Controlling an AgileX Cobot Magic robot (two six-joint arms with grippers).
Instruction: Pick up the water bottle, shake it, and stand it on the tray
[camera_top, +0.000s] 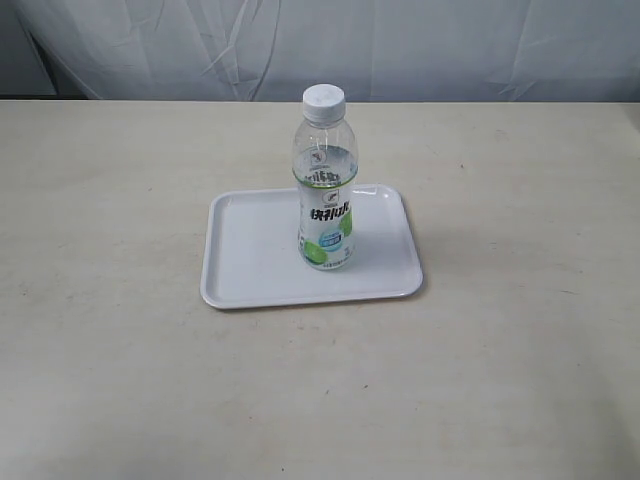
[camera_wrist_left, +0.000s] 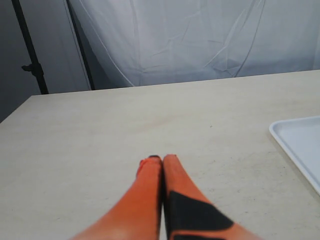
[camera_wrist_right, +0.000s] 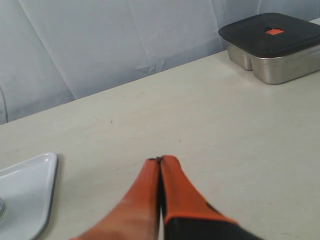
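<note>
Both the left gripper (camera_wrist_left: 161, 159) and right gripper (camera_wrist_right: 160, 160) are sitting clenched empty, with the water bottle (camera_top: 325, 190) standing upright on the tray (camera_top: 250, 250), so it's looking done.

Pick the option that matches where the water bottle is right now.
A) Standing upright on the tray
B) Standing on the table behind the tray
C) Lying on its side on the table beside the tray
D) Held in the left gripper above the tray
A: the water bottle stands upright, cap up, with its base inside the rim of the tray, and nothing grips it.
</note>
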